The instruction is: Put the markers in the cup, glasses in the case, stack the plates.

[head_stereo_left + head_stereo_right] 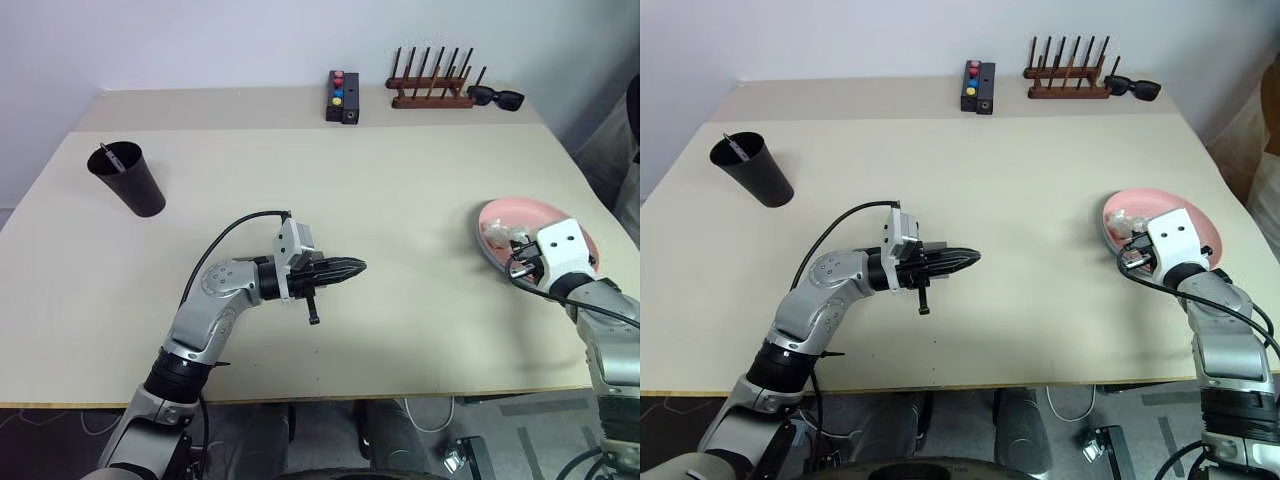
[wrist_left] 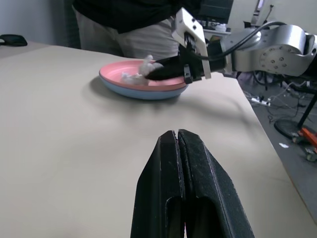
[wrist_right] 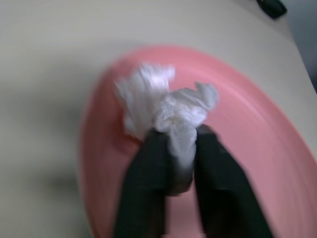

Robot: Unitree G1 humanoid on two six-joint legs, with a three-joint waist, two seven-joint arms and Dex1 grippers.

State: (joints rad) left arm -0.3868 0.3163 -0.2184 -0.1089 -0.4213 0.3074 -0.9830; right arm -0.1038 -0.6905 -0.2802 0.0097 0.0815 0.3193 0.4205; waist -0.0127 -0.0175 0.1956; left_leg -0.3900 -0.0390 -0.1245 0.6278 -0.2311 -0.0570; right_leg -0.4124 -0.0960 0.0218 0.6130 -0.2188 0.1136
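Note:
The plates lie stacked at the table's right edge, the salmon pink plate (image 1: 535,214) on top of the light blue plate (image 2: 143,92). My right gripper (image 3: 177,136) is over the pink plate, shut on a white crumpled wad (image 3: 166,106). Over the middle of the table my left gripper (image 1: 356,267) hangs shut and empty, pointing toward the plates. At the far left stands the black cup (image 1: 132,182), tilted, with a marker (image 1: 111,158) inside it. The case is out of view.
Along the back edge sit a black box with coloured buttons (image 1: 342,97), a wooden peg rack (image 1: 430,85) and black sunglasses (image 1: 497,97). A person (image 2: 129,29) stands just beyond the plates, off the table's right side.

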